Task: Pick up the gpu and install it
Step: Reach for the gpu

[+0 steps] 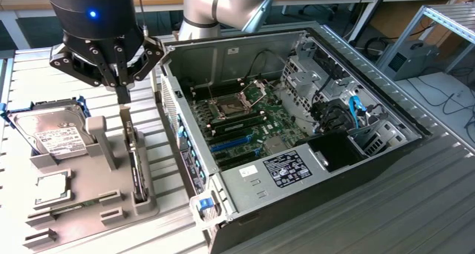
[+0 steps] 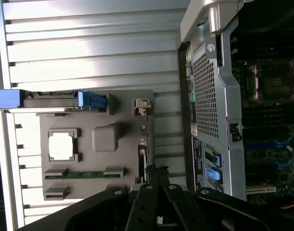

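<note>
the black finger gripper [image 1: 122,98] has its pincer pressed together, holding nothing, directly over the thin dark gpu card with a silver end bracket [image 1: 134,165]. the card stands on edge in a slot along the edge of the grey moulded holder tray [image 1: 97,170] nearest the open black and silver computer case [image 1: 297,126]. a boxy silver hard drive [image 1: 52,133] sits at the tray's far corner.
</note>
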You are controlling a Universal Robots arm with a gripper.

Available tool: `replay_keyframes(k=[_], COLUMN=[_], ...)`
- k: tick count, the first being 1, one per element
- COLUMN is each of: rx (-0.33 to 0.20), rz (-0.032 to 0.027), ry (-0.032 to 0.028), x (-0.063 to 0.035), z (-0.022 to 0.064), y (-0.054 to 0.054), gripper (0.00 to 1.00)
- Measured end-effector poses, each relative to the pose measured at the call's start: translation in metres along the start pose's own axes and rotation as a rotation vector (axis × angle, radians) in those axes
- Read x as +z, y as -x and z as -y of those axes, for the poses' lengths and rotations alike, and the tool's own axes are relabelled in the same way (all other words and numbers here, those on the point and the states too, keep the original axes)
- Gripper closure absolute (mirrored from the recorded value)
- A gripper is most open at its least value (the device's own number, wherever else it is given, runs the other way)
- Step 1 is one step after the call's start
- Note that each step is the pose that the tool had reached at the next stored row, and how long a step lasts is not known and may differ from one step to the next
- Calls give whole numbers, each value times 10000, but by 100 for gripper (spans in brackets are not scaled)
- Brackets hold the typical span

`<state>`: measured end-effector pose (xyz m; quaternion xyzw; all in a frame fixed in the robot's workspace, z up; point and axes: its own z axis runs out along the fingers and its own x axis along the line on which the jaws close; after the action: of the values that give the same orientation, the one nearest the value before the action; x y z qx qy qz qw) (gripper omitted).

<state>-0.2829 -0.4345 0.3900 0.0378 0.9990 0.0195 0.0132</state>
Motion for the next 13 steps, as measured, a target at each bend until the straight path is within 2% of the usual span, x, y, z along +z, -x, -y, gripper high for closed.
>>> replay_keyframes(k=[13], rx=[-1], rz=[1], ry=[-15], x=[4], z=[79], y=[6], gripper=[89])
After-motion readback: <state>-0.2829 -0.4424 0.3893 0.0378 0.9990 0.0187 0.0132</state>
